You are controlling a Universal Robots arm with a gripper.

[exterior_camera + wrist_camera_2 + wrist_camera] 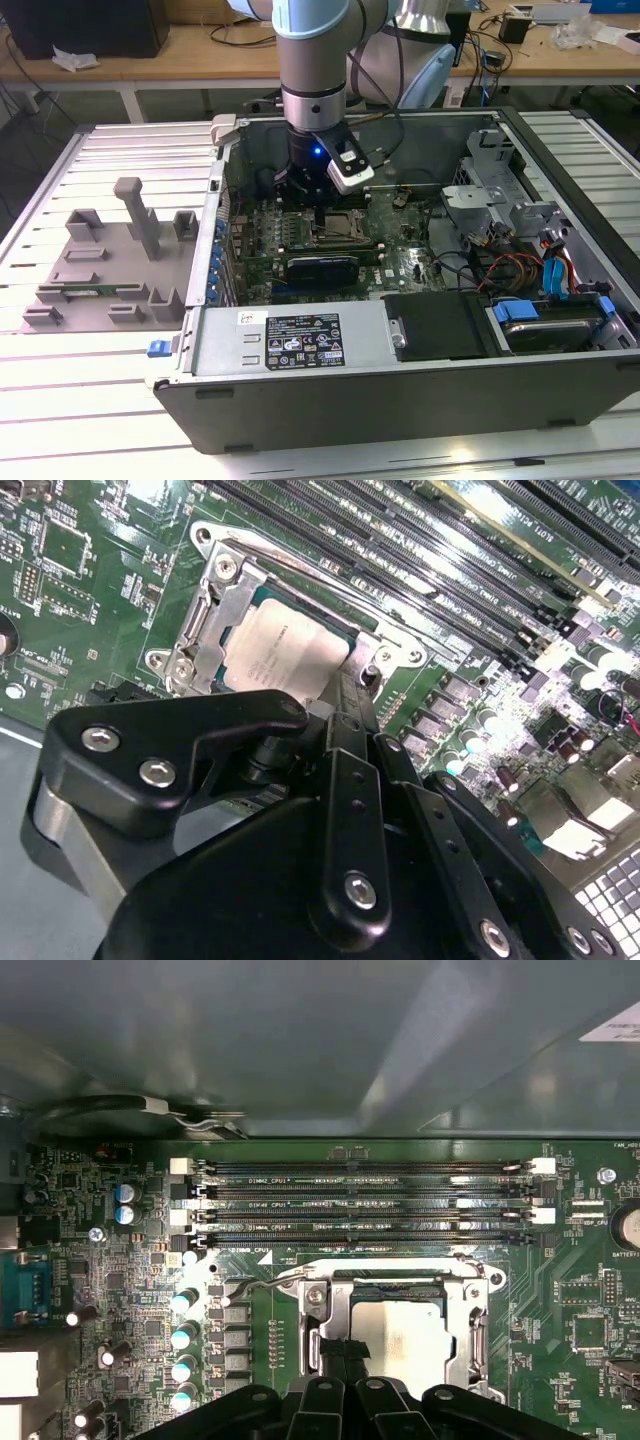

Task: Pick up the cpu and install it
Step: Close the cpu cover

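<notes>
Cpu at the socket, already released

My pincer (345, 683) is closed, empty, at one edge of the cpu (280, 650), which lies in the socket frame (215, 600) on the motherboard, seemingly slightly tilted. Locking it in the socket remains, I judge. The frame's metal edges hug the chip, the memory slots (370, 1205) run just beside it, and there is open room only above.

Arm (312, 50) vertical, hand (318, 210) low, straight downward
</notes>
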